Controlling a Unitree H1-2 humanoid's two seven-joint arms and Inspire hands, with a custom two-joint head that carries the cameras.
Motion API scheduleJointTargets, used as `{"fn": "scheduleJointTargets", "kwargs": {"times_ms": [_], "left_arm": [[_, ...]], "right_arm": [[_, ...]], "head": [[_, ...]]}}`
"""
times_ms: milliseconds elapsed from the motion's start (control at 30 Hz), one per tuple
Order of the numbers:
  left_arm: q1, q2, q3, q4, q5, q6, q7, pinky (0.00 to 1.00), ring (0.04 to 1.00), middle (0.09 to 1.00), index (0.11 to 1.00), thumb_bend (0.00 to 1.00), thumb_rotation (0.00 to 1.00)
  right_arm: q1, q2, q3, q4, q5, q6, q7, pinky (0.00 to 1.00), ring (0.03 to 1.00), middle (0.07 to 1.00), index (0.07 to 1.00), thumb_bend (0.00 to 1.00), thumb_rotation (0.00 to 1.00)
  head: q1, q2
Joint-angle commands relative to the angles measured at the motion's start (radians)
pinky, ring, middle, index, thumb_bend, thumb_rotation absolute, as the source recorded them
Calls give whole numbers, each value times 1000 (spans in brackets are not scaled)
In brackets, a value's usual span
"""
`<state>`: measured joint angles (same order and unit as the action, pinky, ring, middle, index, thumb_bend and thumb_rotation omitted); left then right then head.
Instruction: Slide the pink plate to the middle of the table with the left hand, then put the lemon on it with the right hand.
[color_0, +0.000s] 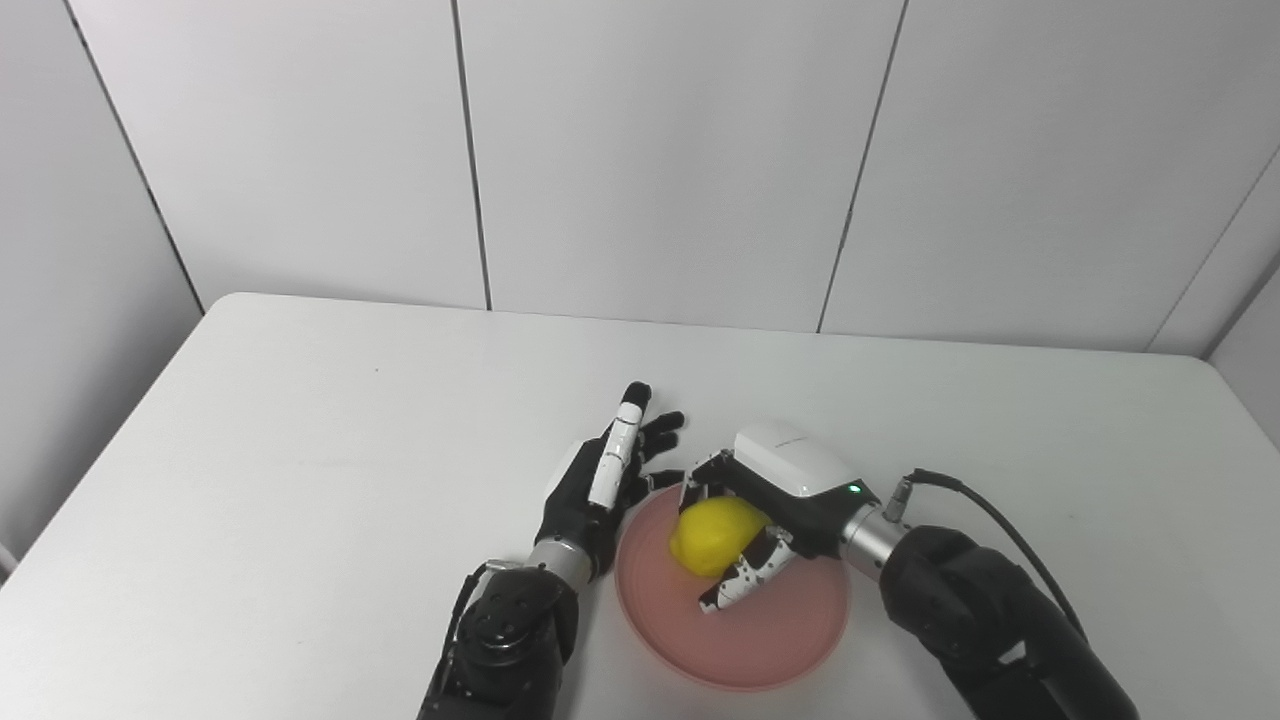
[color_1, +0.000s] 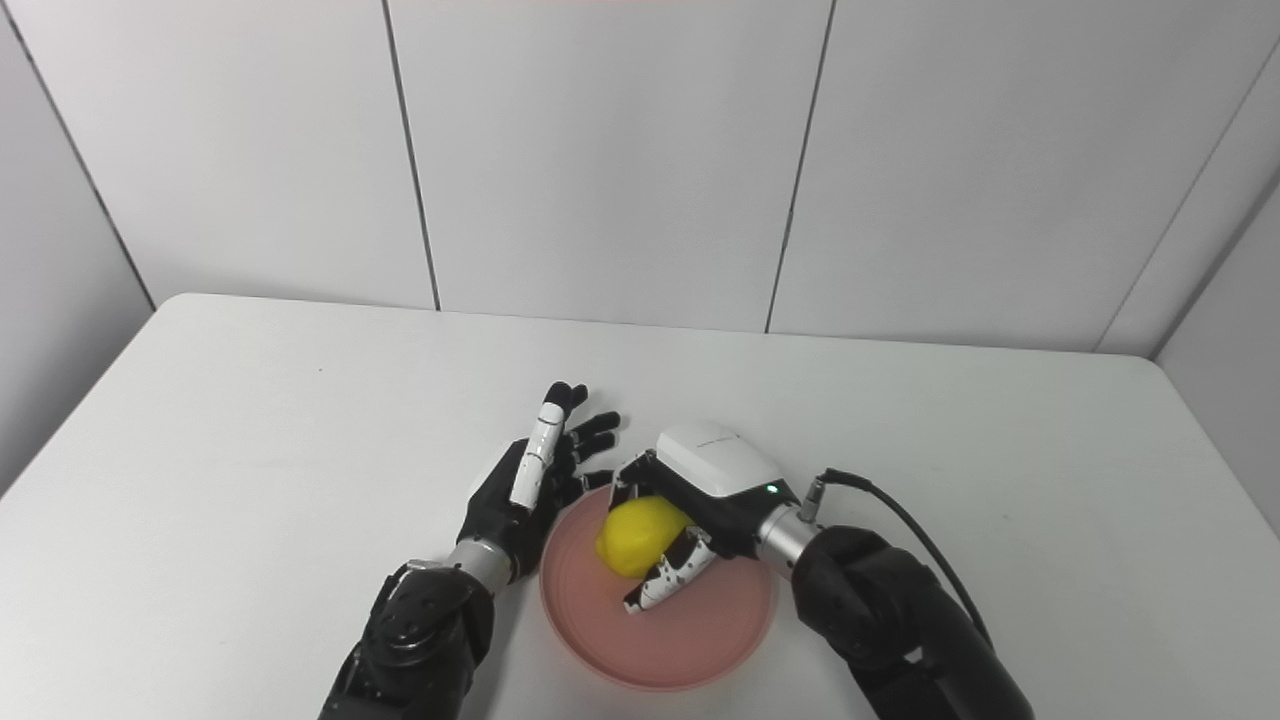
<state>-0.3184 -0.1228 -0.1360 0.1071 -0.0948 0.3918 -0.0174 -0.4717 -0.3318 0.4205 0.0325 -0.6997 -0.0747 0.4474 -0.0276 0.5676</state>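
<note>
Lemon (color_0: 712, 535) sits in my right hand (color_0: 770, 510), fingers curled round it – over the pink plate (color_0: 780, 640) on the bench (color_0: 300, 450). My left hand (color_0: 600, 485) – fingers spread, empty, at plate's left rim.

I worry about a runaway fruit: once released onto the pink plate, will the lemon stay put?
Probably. The lemon is rounded, so it may roll a little, but the pink plate looks shallowly dished, likely stopping it. The right robot hand holding it seems low, so release should be gentle.
</note>
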Motion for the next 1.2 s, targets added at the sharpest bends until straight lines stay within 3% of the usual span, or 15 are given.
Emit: {"fn": "scheduleJointTargets", "kwargs": {"times_ms": [0, 133, 367, 500, 667, 733, 833, 1167], "left_arm": [[39, 6, -2, 54, 21, 75, 9, 1000, 895, 863, 959, 676, 1000], [35, 5, 2, 61, 20, 75, 11, 1000, 906, 864, 953, 674, 1000], [34, 2, 7, 62, 15, 71, 8, 1000, 927, 859, 954, 654, 1000], [32, 5, 7, 62, 13, 71, 3, 1000, 929, 861, 961, 658, 1000], [31, 5, 10, 65, 13, 69, 1, 941, 865, 806, 963, 652, 1000], [30, 6, 9, 65, 12, 71, 0, 974, 902, 872, 968, 657, 1000], [27, 8, 11, 70, 12, 68, -5, 986, 912, 899, 971, 663, 1000], [30, 9, 8, 68, 15, 70, -7, 983, 928, 881, 982, 680, 1000]], "right_arm": [[-36, -9, -9, -55, 17, 37, 37, 230, 272, 325, 325, 670, 347], [-47, -22, -14, -76, 15, 43, 76, 348, 401, 458, 483, 824, 587], [-62, -42, -25, -76, 22, 19, 79, 436, 504, 563, 598, 966, 780], [-70, -52, -24, -73, 15, 8, 71, 457, 533, 593, 620, 984, 808], [-82, -58, -24, -74, 19, 8, 73, 483, 571, 625, 638, 1000, 825], [-87, -61, -26, -74, 24, 6, 75, 483, 575, 631, 650, 1000, 834], [-95, -65, -27, -71, 28, -1, 71, 489, 584, 636, 661, 1000, 851], [-108, -75, -79, -126, 73, 0, 57, 467, 558, 624, 664, 1000, 859]], "head": [[1, 1], [-3, -6], [-3, -8], [-3, -9], [-5, -11], [-5, -11], [-9, -15], [-12, -14]]}}
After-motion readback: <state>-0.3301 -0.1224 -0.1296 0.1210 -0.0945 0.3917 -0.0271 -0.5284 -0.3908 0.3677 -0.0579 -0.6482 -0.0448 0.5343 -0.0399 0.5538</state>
